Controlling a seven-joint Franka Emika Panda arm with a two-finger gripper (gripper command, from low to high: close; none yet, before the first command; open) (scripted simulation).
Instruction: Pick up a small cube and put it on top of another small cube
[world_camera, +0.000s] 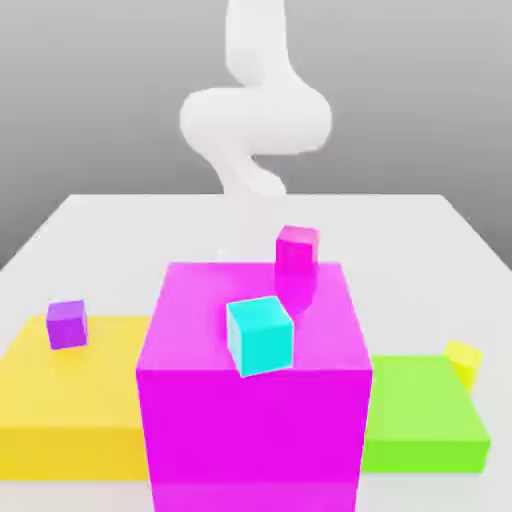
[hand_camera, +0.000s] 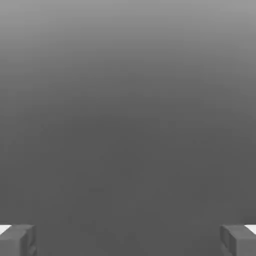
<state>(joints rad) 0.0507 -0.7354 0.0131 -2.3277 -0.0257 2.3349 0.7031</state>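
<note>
Taking the large magenta block (world_camera: 255, 400) as landmark: a small purple cube (world_camera: 67, 324) sat on the flat yellow slab (world_camera: 60, 400) left of it, a small cyan cube (world_camera: 259, 335) on top, and the small bright yellow cube (world_camera: 463, 358) right of it, at the green slab's (world_camera: 420, 415) far corner. The end effector (hand_camera: 128, 240) stood wide open, empty.

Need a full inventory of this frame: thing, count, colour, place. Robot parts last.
table: 1, white, under everything
big block: 1, magenta, centre front
flat slab: 1, yellow, the exterior view's left of the big block
flat green slab: 1, green, the exterior view's right of the big block
cyan cube: 1, cyan, on the big block's top near its front edge
pink cube: 1, magenta-pink, on the big block's top toward the back
purple cube: 1, purple, on the flat slab
small cube: 1, bright yellow, at the flat green slab's far right corner
arm: 1, white, behind the big block
gripper: 1, grey fingertips wide apart, holding nothing
</note>
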